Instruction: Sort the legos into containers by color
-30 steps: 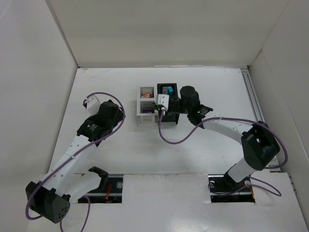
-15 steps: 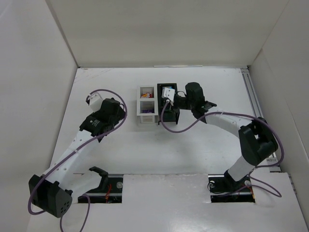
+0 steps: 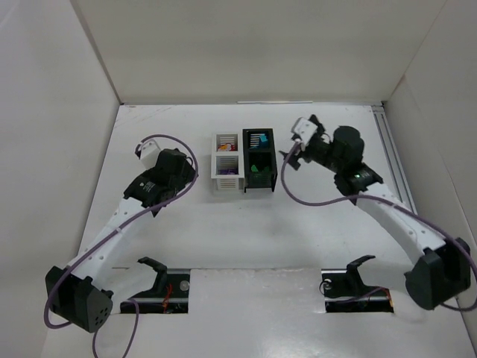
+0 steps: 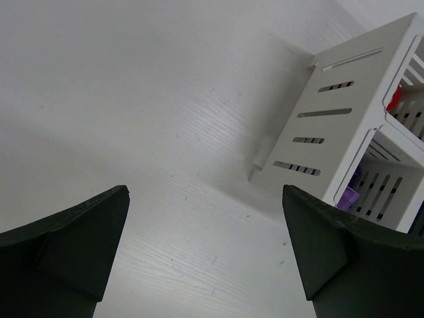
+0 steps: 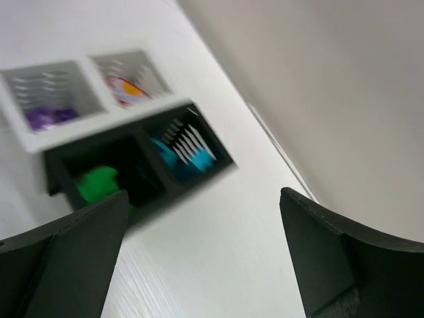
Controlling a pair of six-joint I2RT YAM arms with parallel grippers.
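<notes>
The white container [image 3: 226, 162] and the black container [image 3: 258, 159] stand side by side mid-table. Red [image 3: 226, 148] and purple [image 3: 227, 173] legos lie in the white one's two compartments. Cyan [image 3: 257, 139] and green [image 3: 258, 168] legos lie in the black one's. My right gripper [image 3: 292, 149] hangs open and empty to the right of the black container [image 5: 142, 136]; its blurred view shows the green [image 5: 98, 182] and cyan [image 5: 189, 156] legos. My left gripper [image 3: 185, 173] is open and empty, left of the white container [image 4: 344, 132], where purple [image 4: 349, 195] shows.
Tall white walls enclose the table on the left, back and right. A metal rail [image 3: 389, 145] runs along the right edge. Purple cables loop from both arms over the table surface.
My right gripper has opened and drawn back to the right, away from above the black container. The left arm has barely shifted.
</notes>
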